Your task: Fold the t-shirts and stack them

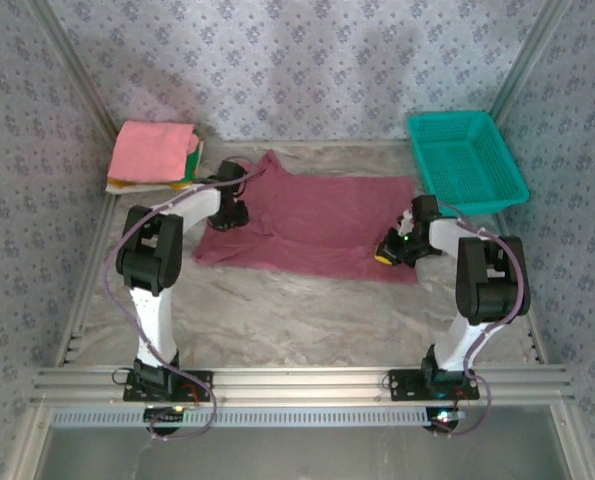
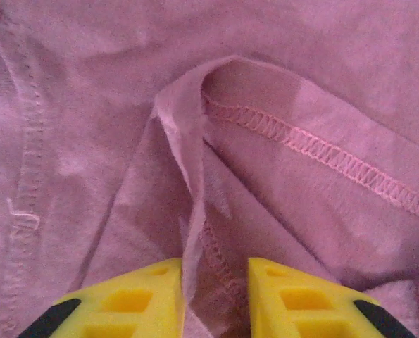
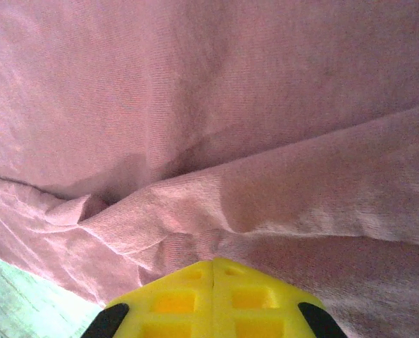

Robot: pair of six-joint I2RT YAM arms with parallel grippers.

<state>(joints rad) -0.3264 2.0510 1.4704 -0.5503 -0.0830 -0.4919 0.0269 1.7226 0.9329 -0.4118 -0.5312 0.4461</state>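
A maroon t-shirt (image 1: 312, 225) lies spread out on the marbled table (image 1: 307, 320). My left gripper (image 1: 229, 212) is at the shirt's left end, near the sleeve. In the left wrist view its yellow fingers (image 2: 146, 292) stand a narrow gap apart, closing around a raised fold of hemmed maroon cloth (image 2: 195, 204) between them. My right gripper (image 1: 389, 250) is at the shirt's front right corner. Its jaws are shut tip to tip in the right wrist view (image 3: 213, 264), pressed against wrinkled maroon fabric (image 3: 216, 141), with no cloth visible between them. Folded t-shirts (image 1: 155, 150), pink on top, are stacked at the back left.
A teal mesh basket (image 1: 467, 160) stands at the back right corner. Patterned walls and metal rails close in the table on three sides. Bare tabletop (image 3: 12, 296) runs along the near side of the shirt, between it and the arm bases.
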